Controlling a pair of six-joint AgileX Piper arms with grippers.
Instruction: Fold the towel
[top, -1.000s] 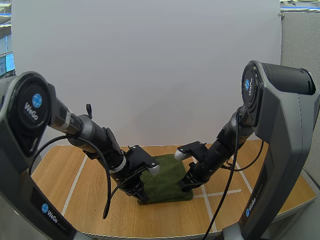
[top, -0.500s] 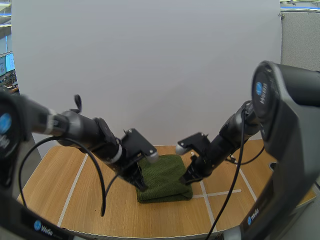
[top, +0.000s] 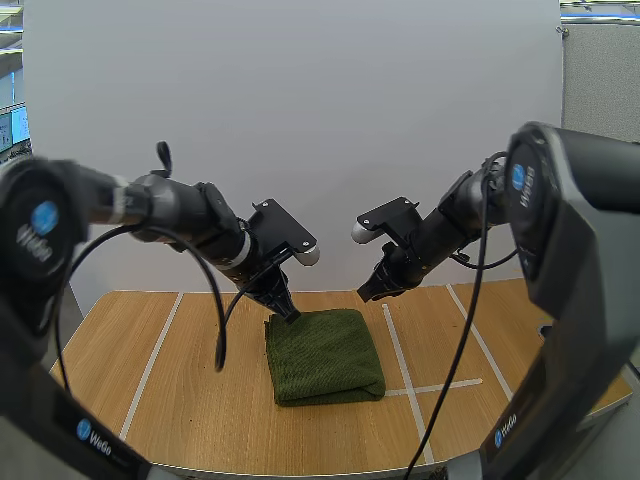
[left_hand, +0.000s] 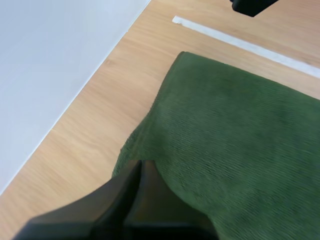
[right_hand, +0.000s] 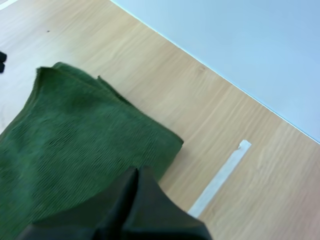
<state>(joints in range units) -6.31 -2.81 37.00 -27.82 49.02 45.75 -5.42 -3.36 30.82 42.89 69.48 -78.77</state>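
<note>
A dark green towel lies folded into a thick rectangle on the wooden table. My left gripper hangs shut just above the towel's far left corner, holding nothing. In the left wrist view its fingers lie together as one dark wedge over the towel. My right gripper is raised above the far right corner, also shut and empty. The right wrist view has its closed fingers over the towel's corner.
White tape lines cross the tabletop right of the towel, another tape line runs at the left. A white wall stands close behind the table. Bare wood lies on both sides of the towel.
Both grippers have risen from the towel's near edge and moved back to its far corners. The towel now lies flat and folded, free of both grippers.
</note>
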